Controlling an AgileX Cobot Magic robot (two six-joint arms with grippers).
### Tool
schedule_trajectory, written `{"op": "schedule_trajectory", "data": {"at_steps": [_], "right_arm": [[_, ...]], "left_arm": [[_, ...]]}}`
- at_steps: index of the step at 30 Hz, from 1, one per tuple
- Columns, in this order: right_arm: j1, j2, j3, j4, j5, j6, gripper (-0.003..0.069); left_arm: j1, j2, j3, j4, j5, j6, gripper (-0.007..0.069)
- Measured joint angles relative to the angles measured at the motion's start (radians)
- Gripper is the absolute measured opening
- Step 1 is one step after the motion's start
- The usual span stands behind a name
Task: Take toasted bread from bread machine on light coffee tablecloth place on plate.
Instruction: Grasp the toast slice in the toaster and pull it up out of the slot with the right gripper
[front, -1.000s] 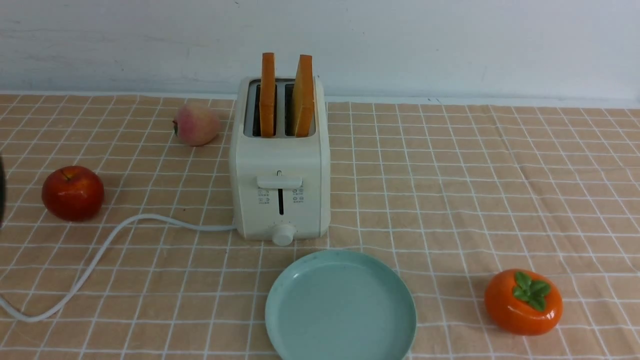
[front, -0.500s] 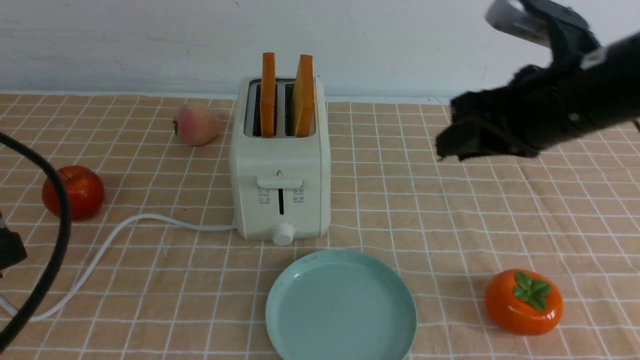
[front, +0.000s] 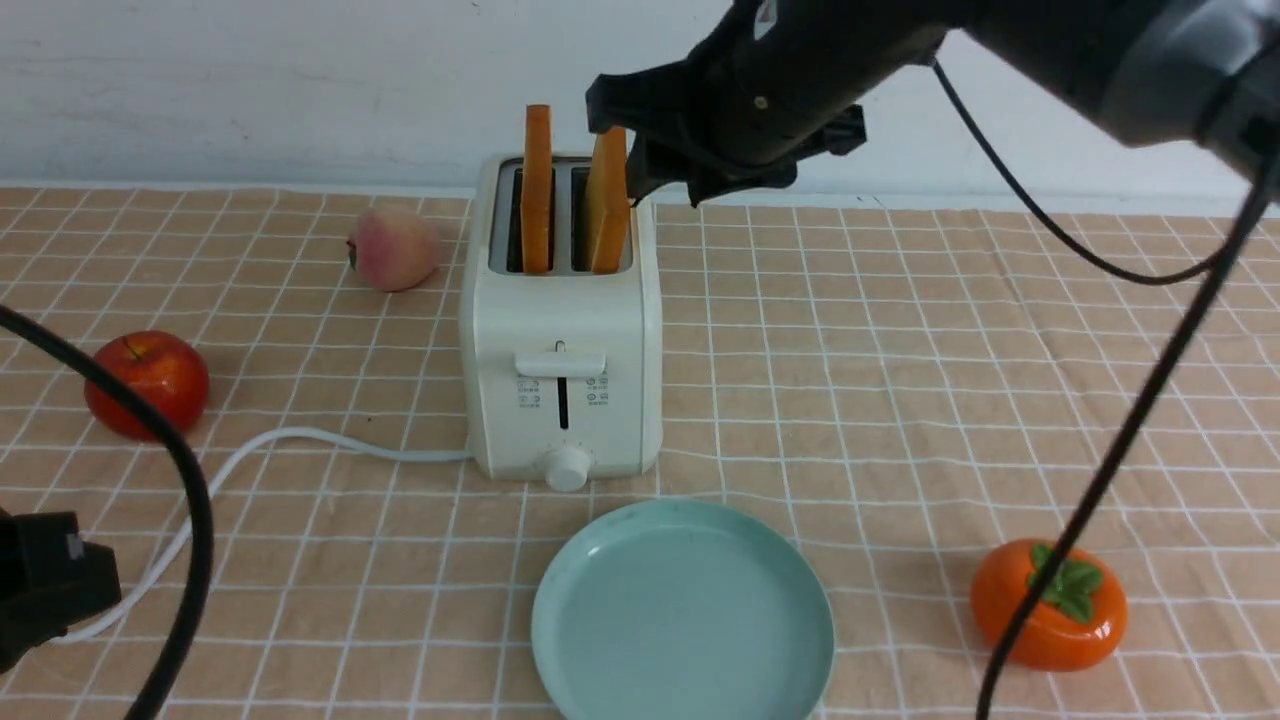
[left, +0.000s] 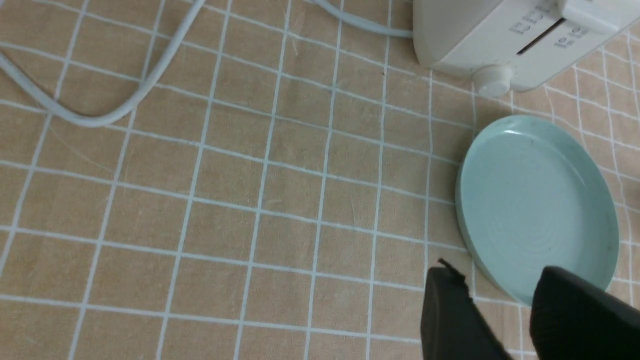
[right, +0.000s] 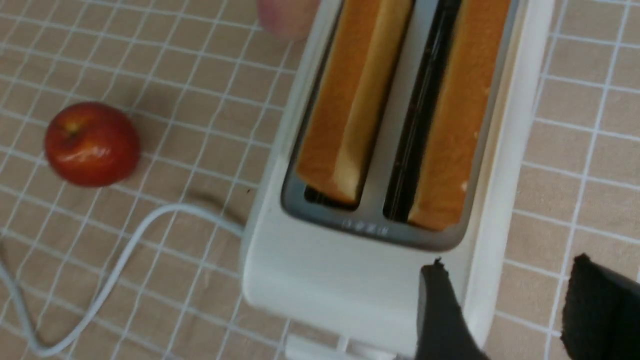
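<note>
The cream-white bread machine (front: 560, 340) stands on the light coffee tablecloth (front: 900, 380). Two toasted bread slices stand upright in its slots, the left slice (front: 537, 190) and the right slice (front: 606, 215). My right gripper (front: 640, 145) hangs open and empty at the top right edge of the right slice. In the right wrist view my right gripper (right: 515, 295) is over the toaster's (right: 350, 285) edge, apart from both slices (right: 350, 100) (right: 457, 125). The mint-blue plate (front: 680, 610) lies empty in front of the toaster. My left gripper (left: 500, 300) is open and empty, above the table well left of the plate.
A red apple (front: 147, 385) and a peach (front: 392, 248) lie left of the toaster. An orange persimmon (front: 1048, 605) lies at the front right. The white cord (front: 250, 455) runs left. A black cable (front: 1130, 430) hangs across the right side, another (front: 190, 500) at the left.
My right arm has swung in from the right and now has its gripper at the top of the right slice. My left arm has come further into view at the lower left.
</note>
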Motion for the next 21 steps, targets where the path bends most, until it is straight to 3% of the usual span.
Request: {"op": "schedule_trajectory", "data": {"at_steps": [9,14,15,16,18,21], "right_arm": [[0.007,0.159,-0.047,-0.047,-0.139,0.071,0.0347],[0.007,0.178,-0.048,-0.059,-0.157,0.072,0.0278],[0.007,0.177,-0.05,-0.052,-0.158,0.072,0.0209],[0.007,0.177,-0.05,-0.051,-0.16,0.072,0.02],[0.008,0.169,-0.056,-0.052,-0.156,0.072,0.0104],[0.0,0.144,-0.078,-0.055,-0.141,0.072,0.0099]], "left_arm": [[-0.026,0.0,0.0,-0.002,0.004,0.0,0.0239],[-0.031,0.0,0.0,-0.004,0.005,0.0,0.0239],[-0.031,0.0,0.0,-0.005,0.008,0.0,0.0239],[-0.031,0.0,0.0,-0.005,0.008,0.0,0.0239],[-0.032,0.0,0.0,-0.005,0.019,0.0,0.0239],[-0.032,0.0,0.0,-0.005,0.032,0.0,0.0239]]}}
